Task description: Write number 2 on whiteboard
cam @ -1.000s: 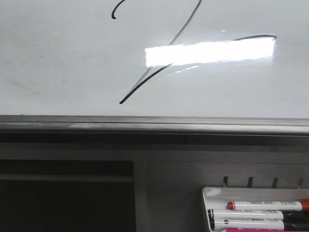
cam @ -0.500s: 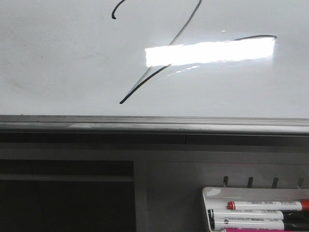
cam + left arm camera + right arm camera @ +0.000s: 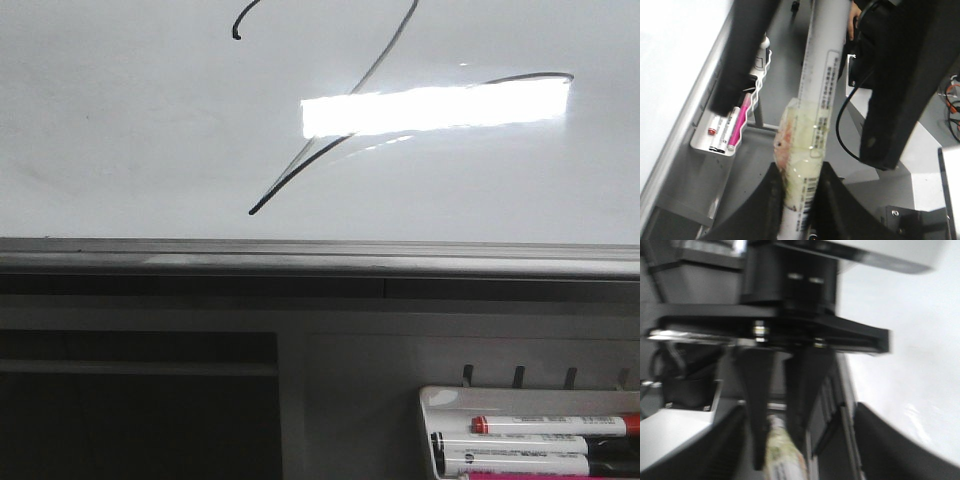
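The whiteboard (image 3: 130, 130) fills the upper front view, with a bright rectangular reflection and a grey edge rail (image 3: 300, 258). The number 2 (image 3: 330, 130), a thin black stroke with a hooked start, long diagonal and curved tail, is on it. Neither gripper shows in the front view. In the left wrist view my left gripper (image 3: 800, 170) is shut on a white marker (image 3: 822, 60) wrapped in yellowish tape. My right gripper (image 3: 800, 412) is nearly closed, its fingers close on either side of the marker (image 3: 782, 455). The left gripper (image 3: 775, 405) faces it there.
A small white marker tray (image 3: 430, 400) hangs below the rail at the lower right, holding several markers, one red-capped (image 3: 550, 425) and one pink (image 3: 737, 125). A dark open shelf (image 3: 130, 400) lies under the rail. Black cables (image 3: 845, 115) hang near the arms.
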{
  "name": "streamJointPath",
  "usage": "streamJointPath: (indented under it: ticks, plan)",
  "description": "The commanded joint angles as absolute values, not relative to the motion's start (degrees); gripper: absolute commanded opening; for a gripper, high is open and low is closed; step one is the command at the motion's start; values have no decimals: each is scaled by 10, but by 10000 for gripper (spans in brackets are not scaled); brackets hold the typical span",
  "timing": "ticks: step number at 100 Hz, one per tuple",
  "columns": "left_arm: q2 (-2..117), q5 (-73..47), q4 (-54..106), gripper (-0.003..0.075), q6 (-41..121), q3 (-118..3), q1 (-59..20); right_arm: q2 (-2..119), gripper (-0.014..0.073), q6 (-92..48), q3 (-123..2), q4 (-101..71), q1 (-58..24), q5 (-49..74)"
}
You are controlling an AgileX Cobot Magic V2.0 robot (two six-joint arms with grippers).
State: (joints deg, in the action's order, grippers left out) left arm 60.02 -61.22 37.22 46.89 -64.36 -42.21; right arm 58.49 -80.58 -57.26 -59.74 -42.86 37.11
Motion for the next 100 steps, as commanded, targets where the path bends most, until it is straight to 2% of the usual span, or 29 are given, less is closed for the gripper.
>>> streamJointPath:
  ticks: [1,15,29,36,43,46,48,74,100]
  plan:
    - [586,-552,399,-20,460,-658,-415,558,590,-766,-593,-577,-412,309]
    - [572,-482,399,-20,426,-626,-382,514,547,-682,-591,-504,-339,302]
    - [563,-333,415,-20,374,-561,-335,468,434,-636,-586,-499,-246,329]
    - [566,-245,464,-20,372,-527,-315,453,289,-633,-575,-500,-214,349]
    - [578,-165,517,-20,375,-502,-305,444,73,-633,-558,-500,-195,369]
    - [585,-140,529,-20,375,-497,-304,443,-45,-633,-548,-500,-191,373]
    - [590,-124,535,-20,375,-495,-304,443,-76,-633,-544,-500,-190,375]
    - [682,-37,551,-20,375,-501,-304,444,-71,-631,-467,-507,-190,377]
    - [751,27,555,-20,375,-501,-304,444,-71,-629,-452,-520,-190,379]
